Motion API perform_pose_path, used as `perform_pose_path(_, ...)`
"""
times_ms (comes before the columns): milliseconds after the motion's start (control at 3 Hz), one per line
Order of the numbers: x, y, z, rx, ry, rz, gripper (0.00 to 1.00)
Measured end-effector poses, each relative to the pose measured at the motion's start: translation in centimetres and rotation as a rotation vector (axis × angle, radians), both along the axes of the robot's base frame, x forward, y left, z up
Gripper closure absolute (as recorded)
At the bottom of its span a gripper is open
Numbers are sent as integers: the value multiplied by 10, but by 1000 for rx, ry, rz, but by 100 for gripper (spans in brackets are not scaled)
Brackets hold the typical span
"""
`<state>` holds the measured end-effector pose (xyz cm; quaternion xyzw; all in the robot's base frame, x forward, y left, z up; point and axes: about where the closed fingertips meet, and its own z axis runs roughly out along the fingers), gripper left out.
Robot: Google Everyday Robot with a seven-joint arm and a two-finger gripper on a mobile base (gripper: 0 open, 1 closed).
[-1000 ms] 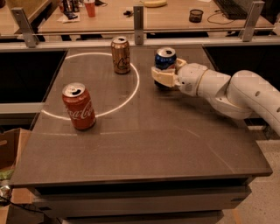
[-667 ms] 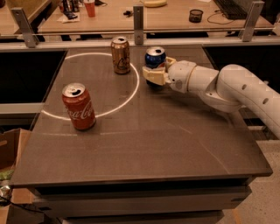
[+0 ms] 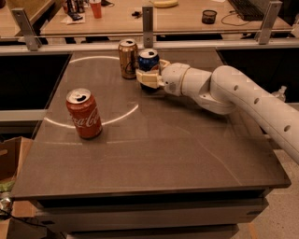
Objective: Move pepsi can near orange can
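- Near the far edge of the bench (image 3: 163, 154), about mid-width: pepsi can (image 3: 148, 59), upright, blue, silver top.
- Gripper (image 3: 150, 74) is clamped on the pepsi can. One tan finger (image 3: 145, 79) crosses the can's lower front and the other sits behind on its right side.
- The can's base shows below the front finger, but it can't be told if the can rests on the bench or is lifted.
- Orange can (image 3: 127, 58) stands upright just beside the pepsi can, on its left. The gap is very narrow, and touching or not is unclear.
- White arm (image 3: 243, 95) reaches in from the right edge, angled toward the far edge, with its wrist right behind the gripper.
- Red coke can (image 3: 84, 113) stands upright toward the left edge, well apart from the other two cans and nearer the front.
- A thin white circle (image 3: 119, 116) is marked on the bench. The coke can stands on its line, and the orange can sits inside it near the far arc.
- Beyond the far edge: a wooden desk (image 3: 187, 18) with a red cup (image 3: 96, 8).
- Off the front left corner, low down: a cardboard box (image 3: 9, 158).
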<state>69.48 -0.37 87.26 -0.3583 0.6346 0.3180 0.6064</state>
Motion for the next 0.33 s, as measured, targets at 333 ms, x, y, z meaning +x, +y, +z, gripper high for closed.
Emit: perform_pose_path(333, 9, 15, 0, -72, -46, 7, 82)
